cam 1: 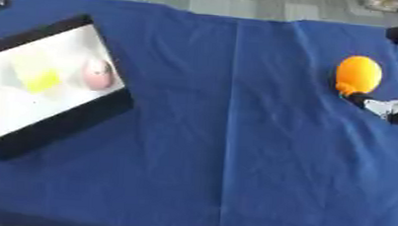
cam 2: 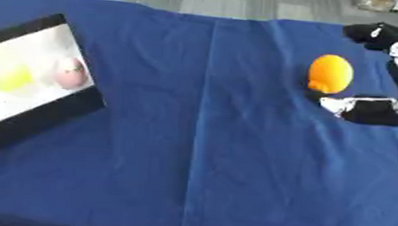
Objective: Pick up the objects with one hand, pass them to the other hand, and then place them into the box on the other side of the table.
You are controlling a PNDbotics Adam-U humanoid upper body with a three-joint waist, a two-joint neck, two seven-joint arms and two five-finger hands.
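Orange rounded object [cam 2: 330, 73] lying on the blue-clothed worktop [cam 2: 209, 150] at the right side, well apart from the box [cam 1: 54, 126]. Right hand [cam 2: 367, 109] just beside it, fingers touching or nearly touching its lower edge; cannot tell how far curled, and no hold visible yet. Looks like step 1, the pick-up, with hand-over and placing not yet done. Calls next for closing round the orange object, lifting, and bringing it toward the middle for the left hand, partly in view at the top left corner. Box at the left, dark-rimmed with a pale floor, already holding 1 yellow item [cam 1: 40, 79] and 1 pink item [cam 1: 97, 74].
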